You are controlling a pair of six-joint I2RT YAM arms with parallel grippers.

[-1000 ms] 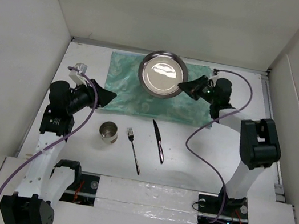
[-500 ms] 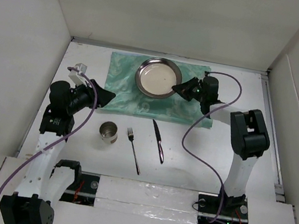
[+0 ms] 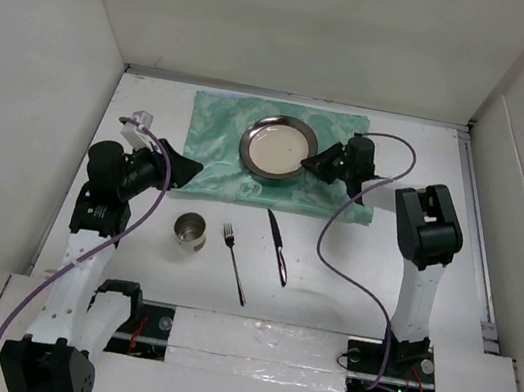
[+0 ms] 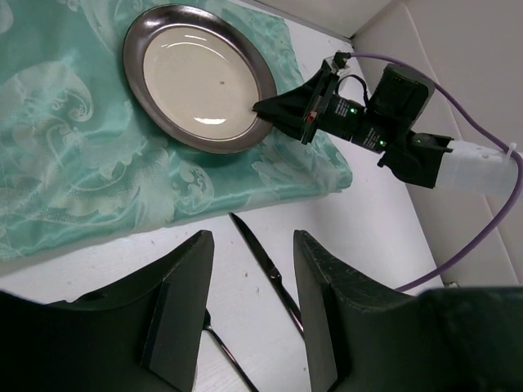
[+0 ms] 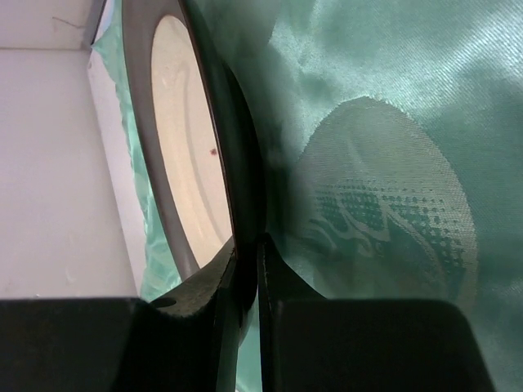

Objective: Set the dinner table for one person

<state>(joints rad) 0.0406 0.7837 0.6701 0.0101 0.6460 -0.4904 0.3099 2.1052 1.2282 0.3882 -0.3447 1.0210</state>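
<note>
A round metal plate (image 3: 278, 146) (image 4: 196, 77) lies on the shiny green mat (image 3: 219, 153) at the back of the white dinner table (image 3: 348, 282). My right gripper (image 3: 312, 163) (image 5: 249, 245) is shut on the plate's right rim (image 5: 176, 122), low over the cloth. On the bare table in front of the mat stand a metal cup (image 3: 191, 231), a fork (image 3: 234, 262) and a knife (image 3: 277, 247) (image 4: 261, 257). My left gripper (image 3: 191, 165) (image 4: 249, 241) hangs open above the mat's left front edge, holding nothing.
White walls close in the table on the left, back and right. A purple cable (image 3: 337, 230) loops from the right arm over the table to the right of the knife. The arm bases sit at the near edge.
The plate, held raised and tilted a second ago, has come down flat onto the mat. The right arm has moved left and lower with it. The left arm has stayed put.
</note>
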